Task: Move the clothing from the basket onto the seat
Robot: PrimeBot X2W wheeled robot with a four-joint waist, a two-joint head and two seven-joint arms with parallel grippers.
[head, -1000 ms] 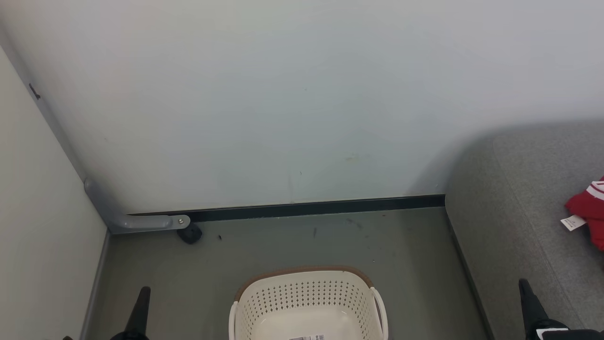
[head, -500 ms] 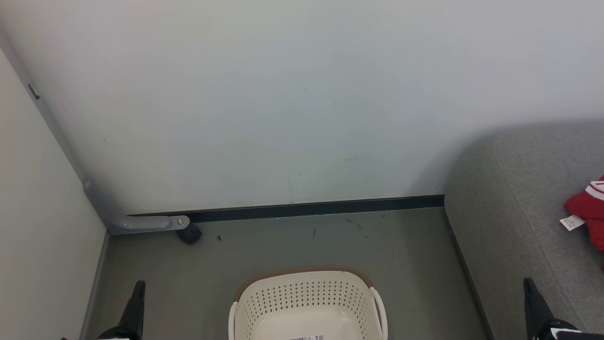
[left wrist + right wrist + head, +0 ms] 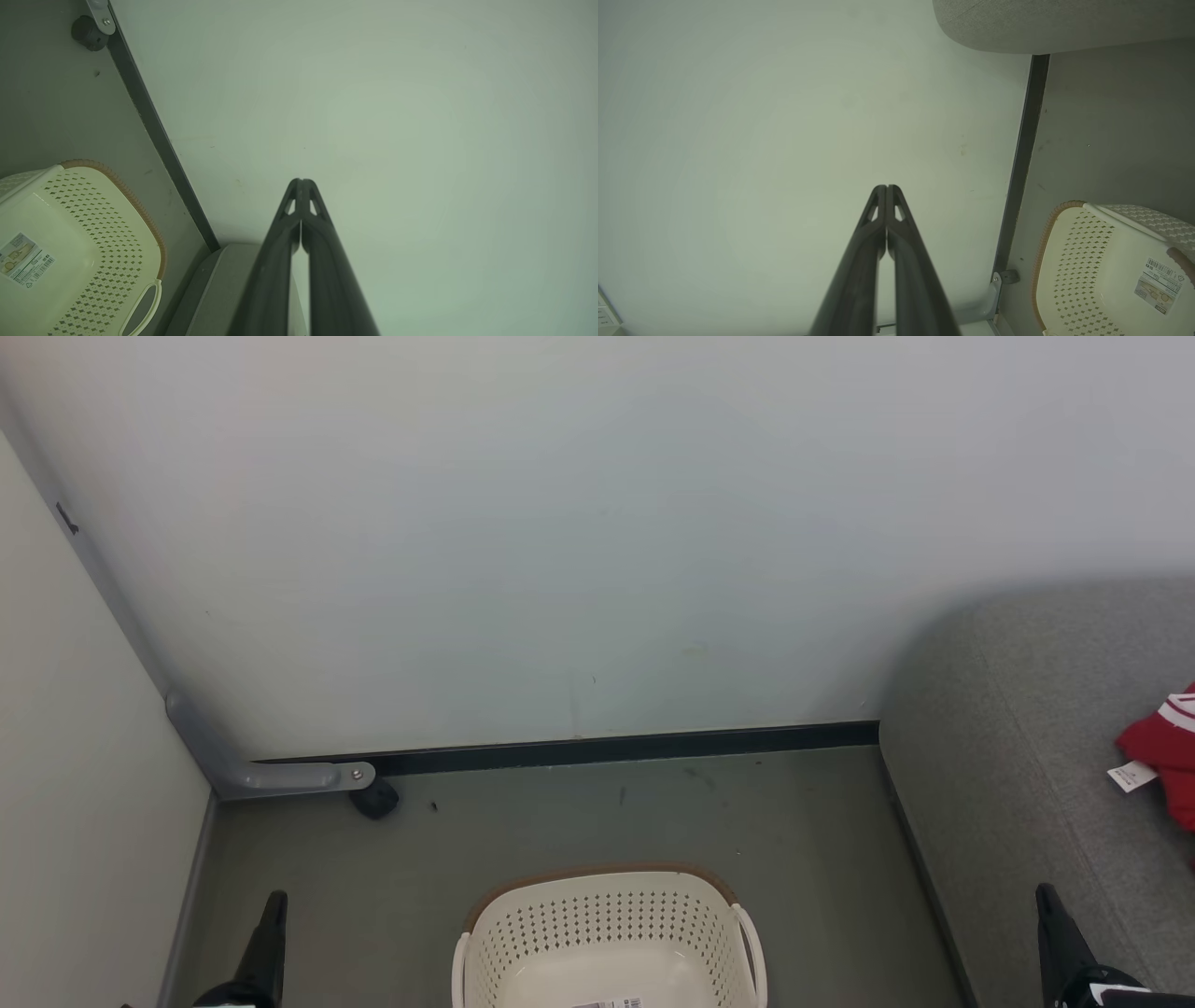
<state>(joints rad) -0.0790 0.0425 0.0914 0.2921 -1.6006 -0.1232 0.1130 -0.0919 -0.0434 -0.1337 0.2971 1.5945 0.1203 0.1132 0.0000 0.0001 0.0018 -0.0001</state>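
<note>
Red clothing (image 3: 1167, 756) with white trim and a white tag lies on the grey seat (image 3: 1027, 728) at the right edge of the head view. The cream basket (image 3: 607, 924) with its brown rim stands on the floor at bottom centre, holding nothing but a label on its bottom; it also appears as basket (image 3: 79, 242) and basket (image 3: 1106, 270). My left gripper (image 3: 275, 901) is low at the left, shut, fingertips together (image 3: 300, 182). My right gripper (image 3: 1044, 893) rises at the lower right beside the seat's front, shut too (image 3: 886, 188).
A pale wall (image 3: 597, 541) with a dark skirting strip (image 3: 607, 747) closes off the back. A side wall runs along the left, with a grey bracket (image 3: 280, 773) and a black stopper (image 3: 375, 798) in the corner. Grey-green floor (image 3: 560, 821) lies between basket and wall.
Both grippers drifted slightly outward in the head view over the first half second, then held still. Basket and clothing have not moved.
</note>
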